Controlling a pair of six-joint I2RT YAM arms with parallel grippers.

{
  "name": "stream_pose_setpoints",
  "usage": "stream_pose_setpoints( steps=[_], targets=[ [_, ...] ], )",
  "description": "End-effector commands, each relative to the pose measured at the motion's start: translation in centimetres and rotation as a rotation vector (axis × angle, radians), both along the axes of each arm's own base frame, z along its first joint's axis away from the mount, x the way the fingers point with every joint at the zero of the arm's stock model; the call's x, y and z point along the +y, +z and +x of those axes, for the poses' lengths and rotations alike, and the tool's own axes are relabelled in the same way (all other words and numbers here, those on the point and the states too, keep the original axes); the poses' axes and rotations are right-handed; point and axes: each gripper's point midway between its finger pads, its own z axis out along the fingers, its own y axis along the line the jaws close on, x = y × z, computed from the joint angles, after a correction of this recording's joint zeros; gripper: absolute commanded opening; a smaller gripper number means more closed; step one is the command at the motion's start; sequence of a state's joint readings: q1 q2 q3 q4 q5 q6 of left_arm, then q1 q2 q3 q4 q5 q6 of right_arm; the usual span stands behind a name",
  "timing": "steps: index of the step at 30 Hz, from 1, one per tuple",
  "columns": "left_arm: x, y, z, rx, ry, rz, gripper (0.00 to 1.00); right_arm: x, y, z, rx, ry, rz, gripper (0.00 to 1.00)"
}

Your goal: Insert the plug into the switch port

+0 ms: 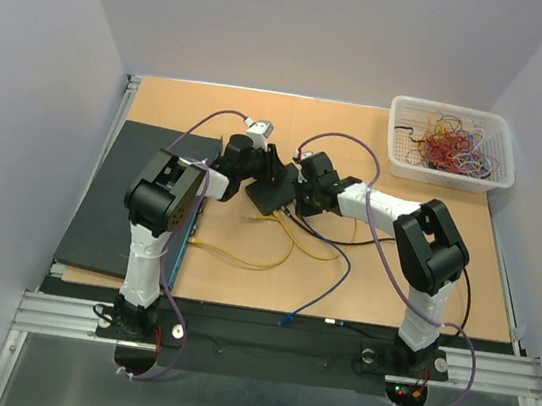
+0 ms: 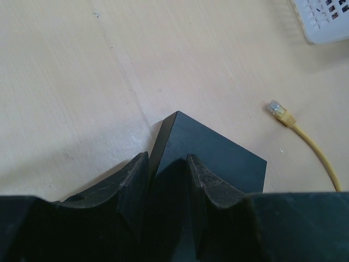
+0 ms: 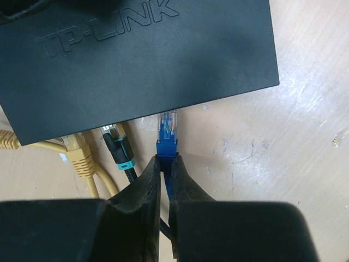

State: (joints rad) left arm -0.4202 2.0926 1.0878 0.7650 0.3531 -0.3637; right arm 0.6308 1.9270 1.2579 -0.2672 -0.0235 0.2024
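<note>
The switch (image 3: 142,60), cut by the top edge, hides its ports; my plug (image 3: 167,131) is not inside yet.

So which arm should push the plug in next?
Right. The right gripper is shut on the plug, whose tip sits right at the port edge of the switch. The left gripper is part open at the switch's corner, so it likely serves better as the brace.

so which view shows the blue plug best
Right wrist. The blue plug sits at the centre, pinched by the right gripper, its clear tip at the switch edge. In the top external view it cannot be made out. The left wrist view shows only the switch's corner and a loose yellow plug, not the blue one.
</note>
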Motion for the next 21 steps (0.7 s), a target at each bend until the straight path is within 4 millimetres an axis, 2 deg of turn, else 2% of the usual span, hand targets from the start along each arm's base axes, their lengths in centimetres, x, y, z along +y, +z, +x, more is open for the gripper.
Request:
stream_pose_setpoints(
  steps=[1, 6, 14, 21],
  targets=[
    [-1.6, -0.3, -2.1, 0.025, -0.068, -0.004, 0.44, 3.8, 3.0, 1.5, -0.086, 0.044, 0.092, 0.01],
    [-1.6, -0.2, -2.3, 0.022, -0.078, 0.004, 0.44, 3.4, 3.2, 2.1, -0.11, 0.025, 0.067, 0.0],
    [-1.4, -0.4, -2.5, 0.016, -0.088, 0.026, 0.44, 0.4, 4.2, 4.4, -0.209, -0.044, -0.068, 0.0],
    [-1.4, 0.0, -2.5, 0.009, -0.093, 0.022, 0.43, -0.5, 4.4, 5.3, -0.216, -0.056, -0.104, 0.01]
  ],
)
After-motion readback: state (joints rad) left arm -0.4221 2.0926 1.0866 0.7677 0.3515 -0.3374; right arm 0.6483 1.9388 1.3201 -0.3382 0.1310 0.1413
